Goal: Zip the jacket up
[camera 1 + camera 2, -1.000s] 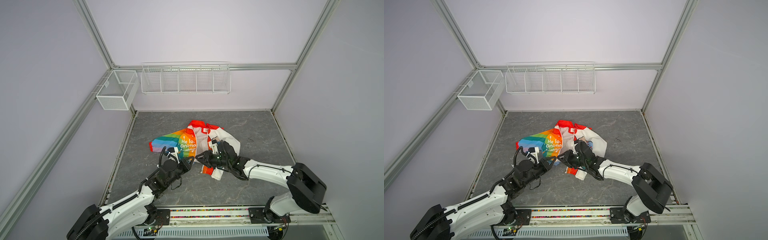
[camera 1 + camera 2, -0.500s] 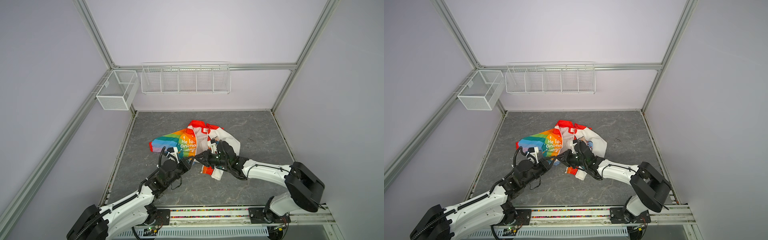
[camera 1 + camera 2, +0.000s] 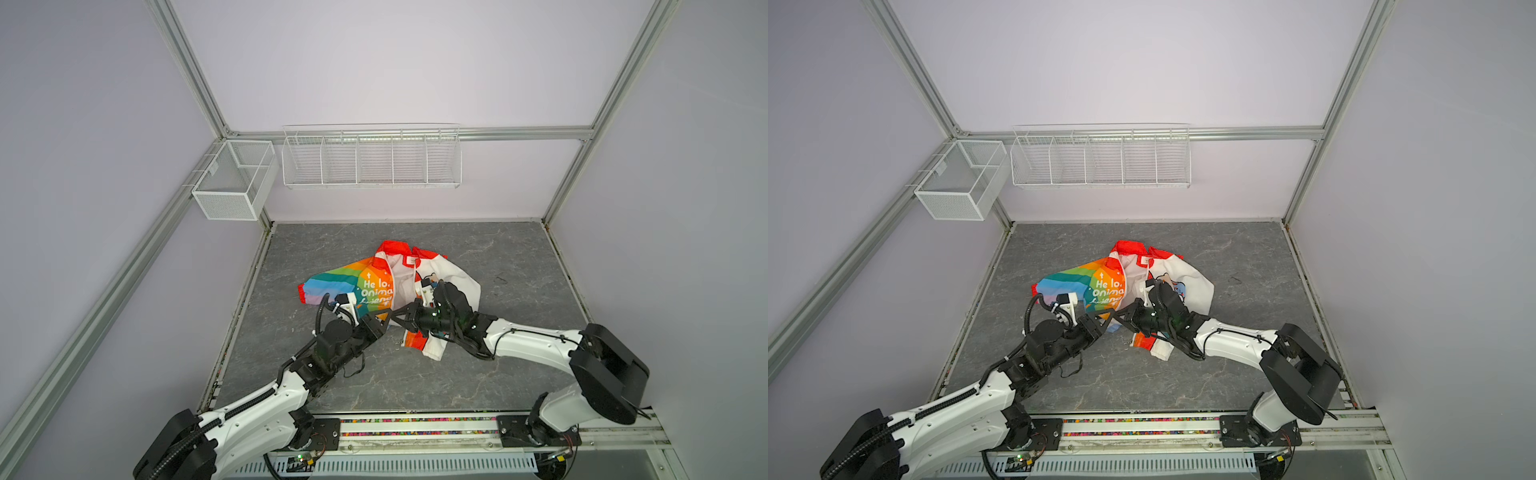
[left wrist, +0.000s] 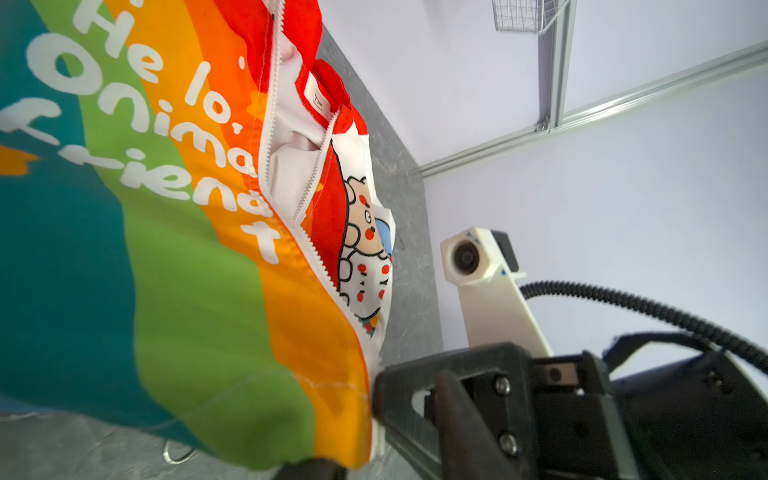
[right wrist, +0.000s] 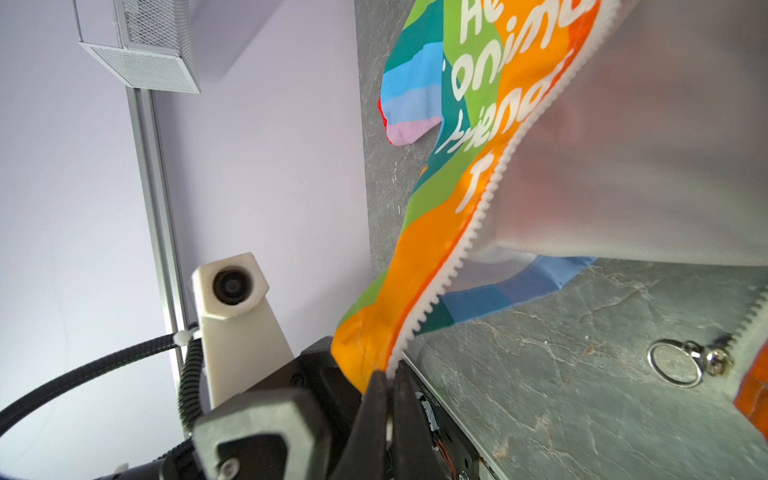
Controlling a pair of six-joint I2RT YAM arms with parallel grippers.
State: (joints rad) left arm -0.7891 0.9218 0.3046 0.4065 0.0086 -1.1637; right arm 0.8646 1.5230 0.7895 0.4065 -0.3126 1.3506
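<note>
rainbow jacket [image 3: 353,279], right end effector [image 5: 388,370] clenched on zipper [image 5: 457,258], left end effector open, wire baskets [image 3: 371,182]

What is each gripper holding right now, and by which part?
The right gripper pinches the jacket at the bottom end of its rainbow panel's zipper edge. The left gripper is open, holding nothing.

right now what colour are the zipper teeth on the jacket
White zipper teeth, clearest in the right wrist view.

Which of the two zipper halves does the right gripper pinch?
The zipper half edging the lettered rainbow panel; the right gripper is shut on its end. The other half, with the ring pull, lies ungripped.
</note>
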